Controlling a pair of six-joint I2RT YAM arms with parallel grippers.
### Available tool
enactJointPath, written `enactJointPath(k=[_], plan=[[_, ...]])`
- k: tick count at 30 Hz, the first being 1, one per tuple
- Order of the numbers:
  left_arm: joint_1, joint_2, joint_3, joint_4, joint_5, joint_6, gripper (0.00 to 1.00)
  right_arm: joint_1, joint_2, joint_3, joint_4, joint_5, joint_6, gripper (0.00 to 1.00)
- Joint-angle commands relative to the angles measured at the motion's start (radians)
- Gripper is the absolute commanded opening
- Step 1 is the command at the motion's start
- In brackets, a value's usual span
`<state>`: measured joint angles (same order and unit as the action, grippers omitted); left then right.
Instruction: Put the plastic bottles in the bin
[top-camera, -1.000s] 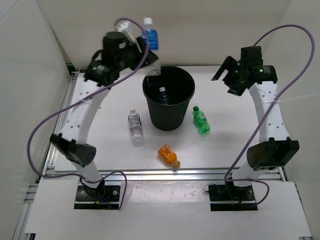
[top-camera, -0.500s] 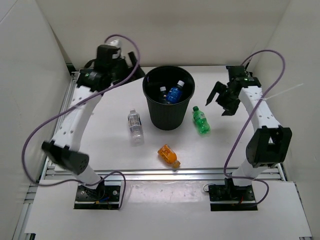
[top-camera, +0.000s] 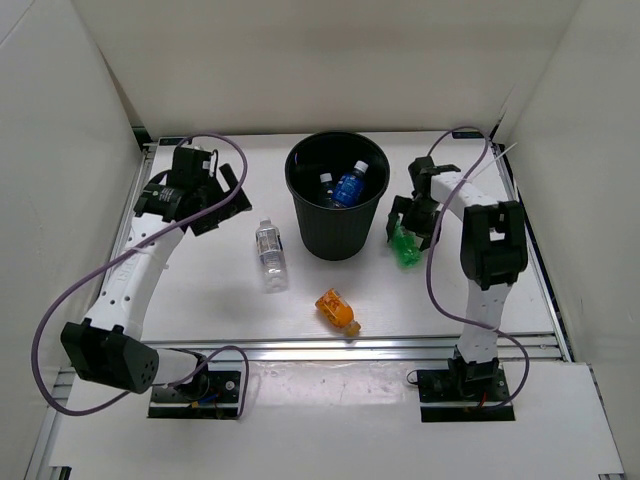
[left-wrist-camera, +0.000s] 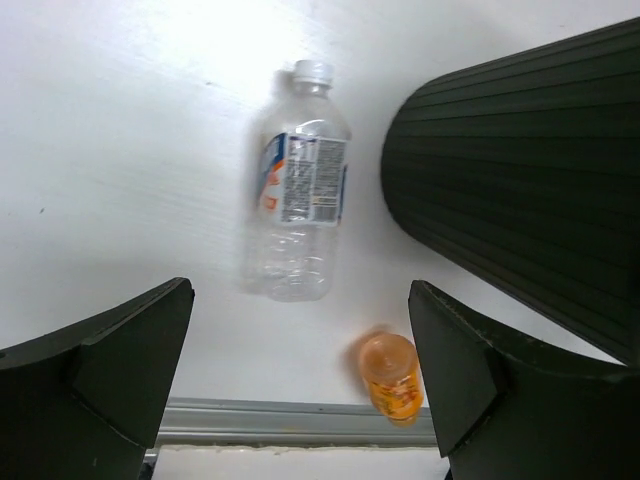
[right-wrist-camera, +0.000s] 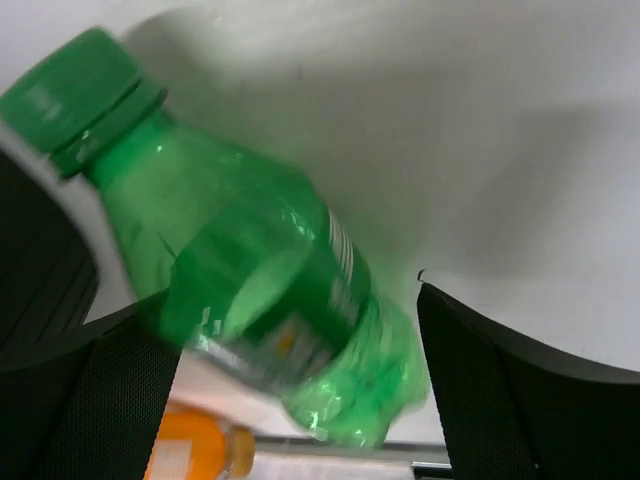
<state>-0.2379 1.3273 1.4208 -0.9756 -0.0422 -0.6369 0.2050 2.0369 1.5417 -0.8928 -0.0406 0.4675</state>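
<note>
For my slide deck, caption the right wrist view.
Open right pincer poised around the green bottle lying on the table, orange bottle beyond.

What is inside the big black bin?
Two bottles show inside the bin: a blue-labelled bottle and a clear bottle with a white cap. Their lower parts and the bin's floor are lost in the dark.

The left gripper (top-camera: 222, 198) hangs to the left of the bin (top-camera: 336, 236), pointing down, jaws spread wide. The right gripper (top-camera: 409, 222) sits low just right of the bin, jaws wide apart, its arm sharply bent.
</note>
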Motion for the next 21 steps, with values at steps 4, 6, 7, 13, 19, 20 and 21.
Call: enactJointPath(k=[4,6,7,13,19,20,21], plan=[[0.023,-0.065,-0.054,-0.02,-0.013,-0.003,1.0,-0.012,0.043,0.028,0.008,0.018,-0.027,0.76],[0.032,-0.065,-0.066,-0.02,-0.025,-0.003,1.0,-0.012,0.02,0.003,0.008,0.03,-0.027,0.66],[0.032,-0.065,-0.066,-0.02,-0.037,-0.003,1.0,-0.012,0.01,-0.009,0.008,0.03,-0.027,0.56],[0.032,-0.053,-0.131,-0.02,-0.048,-0.033,1.0,-0.044,-0.139,0.01,-0.139,0.161,0.062,0.27],[0.032,-0.031,-0.161,0.023,-0.025,-0.043,1.0,-0.053,-0.372,0.353,-0.232,0.182,0.158,0.23],[0.032,-0.019,-0.172,0.032,-0.015,-0.043,1.0,-0.044,-0.385,0.413,-0.221,0.167,0.158,0.23],[0.032,-0.008,-0.172,0.032,-0.015,-0.043,1.0,-0.027,-0.394,0.473,-0.193,0.148,0.158,0.23]])
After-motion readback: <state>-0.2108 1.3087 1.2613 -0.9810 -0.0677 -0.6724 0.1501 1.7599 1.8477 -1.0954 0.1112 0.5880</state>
